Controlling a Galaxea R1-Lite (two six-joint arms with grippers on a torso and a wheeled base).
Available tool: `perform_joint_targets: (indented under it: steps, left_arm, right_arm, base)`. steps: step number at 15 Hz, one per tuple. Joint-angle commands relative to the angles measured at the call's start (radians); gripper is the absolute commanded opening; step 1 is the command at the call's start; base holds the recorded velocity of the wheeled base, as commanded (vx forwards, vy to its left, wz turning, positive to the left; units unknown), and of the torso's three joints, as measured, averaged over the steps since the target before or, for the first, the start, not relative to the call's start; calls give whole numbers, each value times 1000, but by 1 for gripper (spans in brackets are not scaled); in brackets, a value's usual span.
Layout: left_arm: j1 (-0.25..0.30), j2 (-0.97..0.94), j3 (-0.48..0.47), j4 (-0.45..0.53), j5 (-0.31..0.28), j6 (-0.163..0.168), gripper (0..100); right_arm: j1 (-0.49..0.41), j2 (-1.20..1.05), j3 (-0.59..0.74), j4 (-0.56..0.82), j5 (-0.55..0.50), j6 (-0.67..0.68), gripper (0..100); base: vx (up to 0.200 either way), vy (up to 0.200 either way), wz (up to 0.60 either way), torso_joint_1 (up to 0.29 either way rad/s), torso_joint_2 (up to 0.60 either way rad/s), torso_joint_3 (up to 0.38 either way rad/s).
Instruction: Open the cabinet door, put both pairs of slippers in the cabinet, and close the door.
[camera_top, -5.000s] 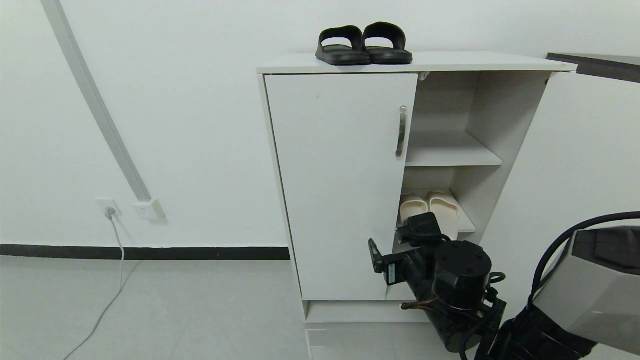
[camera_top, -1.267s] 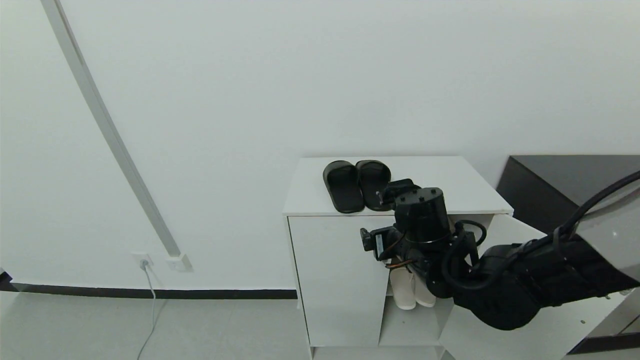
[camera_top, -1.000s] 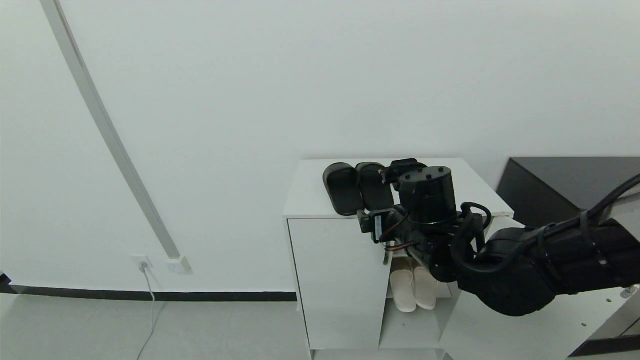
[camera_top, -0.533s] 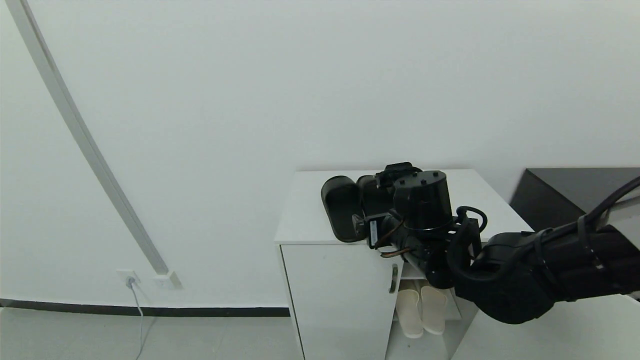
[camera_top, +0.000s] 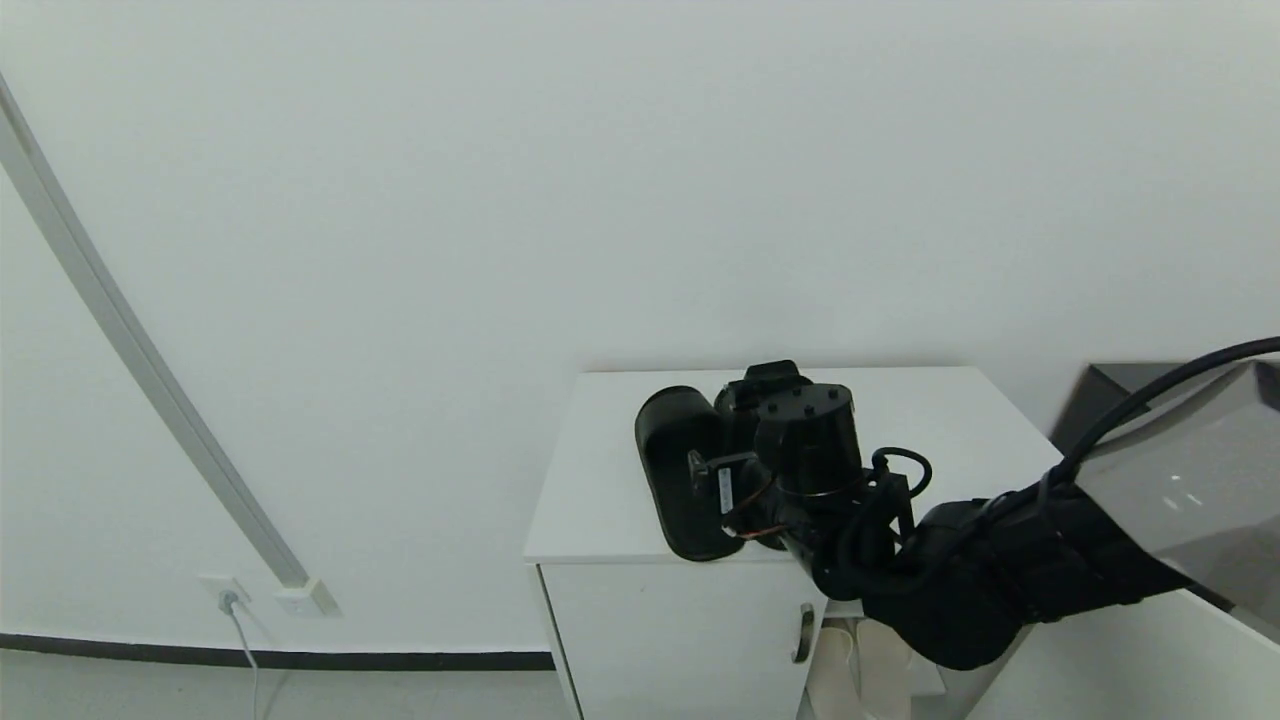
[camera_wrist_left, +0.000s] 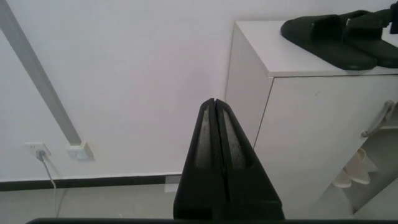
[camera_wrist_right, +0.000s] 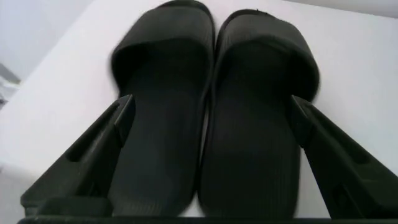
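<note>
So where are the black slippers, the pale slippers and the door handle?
black slippers (camera_wrist_right: 161, 143), right wrist view, footbed of one slipper.
pale slippers (camera_wrist_left: 356, 171), left wrist view, middle of the pair.
handle (camera_top: 803, 633), head view, middle of the bar.

No text, number or sign can be read anywhere in these views. A small white label (camera_top: 724, 490) sits on the wrist of the right arm (camera_top: 960, 590), just beside the black slippers (camera_top: 675, 470), and its print is too small to make out
</note>
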Motion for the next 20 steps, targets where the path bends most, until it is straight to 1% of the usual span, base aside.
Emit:
perform_joint_targets:
  steps: [1, 8, 11, 14, 18, 19, 20]
  left_arm:
    - [1, 1, 0, 0, 2, 0, 0]
    - [1, 1, 0, 0, 3, -3, 0]
    - [1, 1, 0, 0, 3, -3, 0]
    - [1, 1, 0, 0, 3, -3, 0]
    - [1, 1, 0, 0, 3, -3, 0]
    - [1, 1, 0, 0, 3, -3, 0]
    - [1, 1, 0, 0, 3, -3, 0]
  right_arm:
    - [-10, 68, -35, -21, 0, -2, 100]
    - [-56, 174, -197, -11, 21, -8, 100]
    - [-76, 202, -246, 14, 29, -8, 100]
    - [-94, 235, -294, 15, 61, -8, 100]
    - [-114, 278, -375, 44, 66, -10, 100]
    - [-114, 283, -385, 44, 66, -10, 0]
    - [-114, 289, -389, 44, 66, -16, 0]
  base:
    - [0, 0, 0, 0, 0, 0]
    - [0, 0, 0, 0, 0, 0]
    - [0, 0, 0, 0, 0, 0]
    - [0, 0, 0, 0, 0, 0]
    - [0, 0, 0, 0, 0, 0]
    - [0, 0, 0, 0, 0, 0]
    - [0, 0, 0, 0, 0, 0]
